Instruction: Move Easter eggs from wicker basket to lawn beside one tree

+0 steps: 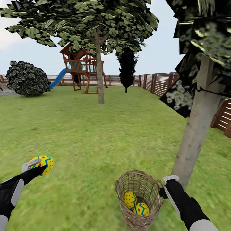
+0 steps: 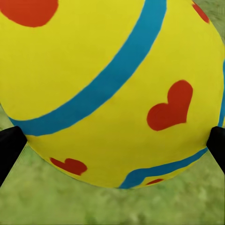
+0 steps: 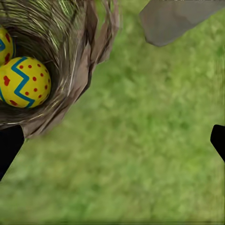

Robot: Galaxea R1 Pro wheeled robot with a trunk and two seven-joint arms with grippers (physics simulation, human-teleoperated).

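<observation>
We are holding one egg point(image 1: 43, 164) in the left claw point(image 1: 36, 165), lower left; the right claw point(image 3: 112, 140) is holding the wicker basket point(image 1: 150, 195).

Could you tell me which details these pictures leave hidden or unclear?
- Left hand: its fingertips are covered by the held egg in the head view.
- Right hand: the wicker basket rim hides its fingertips, so its exact grip is unclear.
- Tree: its crown is cut off by the head view's edge.
</observation>
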